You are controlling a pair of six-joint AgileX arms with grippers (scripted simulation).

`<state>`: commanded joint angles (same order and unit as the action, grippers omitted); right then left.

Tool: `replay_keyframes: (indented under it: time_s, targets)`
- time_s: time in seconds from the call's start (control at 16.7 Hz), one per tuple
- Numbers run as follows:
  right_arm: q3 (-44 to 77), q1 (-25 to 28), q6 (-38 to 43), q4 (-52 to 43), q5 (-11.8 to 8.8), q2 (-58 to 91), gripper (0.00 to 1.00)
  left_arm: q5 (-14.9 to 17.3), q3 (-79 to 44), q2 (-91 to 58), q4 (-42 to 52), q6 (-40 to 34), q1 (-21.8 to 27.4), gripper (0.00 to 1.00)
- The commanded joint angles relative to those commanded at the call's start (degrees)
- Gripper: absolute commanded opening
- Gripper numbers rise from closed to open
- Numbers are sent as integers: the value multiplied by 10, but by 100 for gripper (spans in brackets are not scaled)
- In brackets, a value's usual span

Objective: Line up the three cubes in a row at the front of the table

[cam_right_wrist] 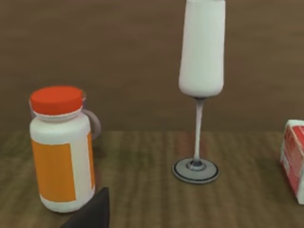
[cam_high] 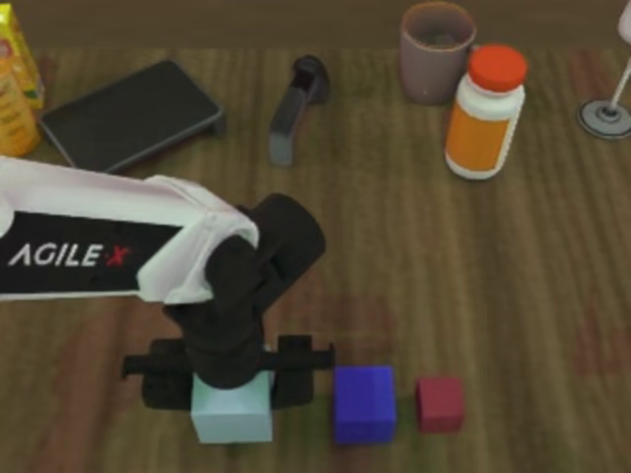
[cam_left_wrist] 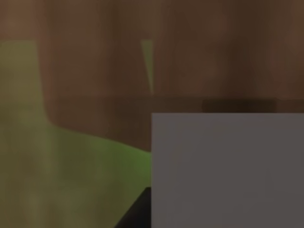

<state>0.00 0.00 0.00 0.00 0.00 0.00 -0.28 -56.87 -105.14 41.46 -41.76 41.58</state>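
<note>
Three cubes stand in a row near the front edge of the wood-grain table [cam_high: 473, 296]. The larger pale blue-white cube [cam_high: 232, 416] is on the left, the deep blue cube [cam_high: 364, 404] in the middle and the small dark red cube [cam_high: 439, 404] on the right. My left gripper [cam_high: 231, 384] reaches down over the pale cube, a black finger [cam_high: 168, 386] against each side, shut on it. In the left wrist view the pale cube [cam_left_wrist: 228, 171] fills the lower right of the frame, one fingertip [cam_left_wrist: 137, 213] at its edge. Of my right gripper [cam_right_wrist: 95, 213], only a dark tip shows in the right wrist view; it is outside the top view.
Along the back stand a dark grey tray [cam_high: 128, 113], a dark handle-shaped object [cam_high: 296, 108], a mug [cam_high: 437, 51], an orange-capped bottle [cam_high: 485, 110] and a tall glass [cam_high: 604, 116]. A yellow box [cam_high: 15, 79] is at the back left. A red-and-white carton [cam_right_wrist: 294, 159] sits beside the glass.
</note>
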Motion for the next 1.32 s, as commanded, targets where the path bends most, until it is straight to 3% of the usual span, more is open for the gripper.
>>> replay_keyframes:
  time_s: [0.36, 0.96, 1.32]
  targets:
    - [0, 0, 0, 0, 0, 0, 100, 0, 0, 0, 0, 0, 0, 98]
    - [0, 0, 0, 0, 0, 0, 100, 0, -1, 1, 2, 0, -1, 100]
    - [0, 0, 0, 0, 0, 0, 100, 0, -58, 43, 103, -3, -6, 100]
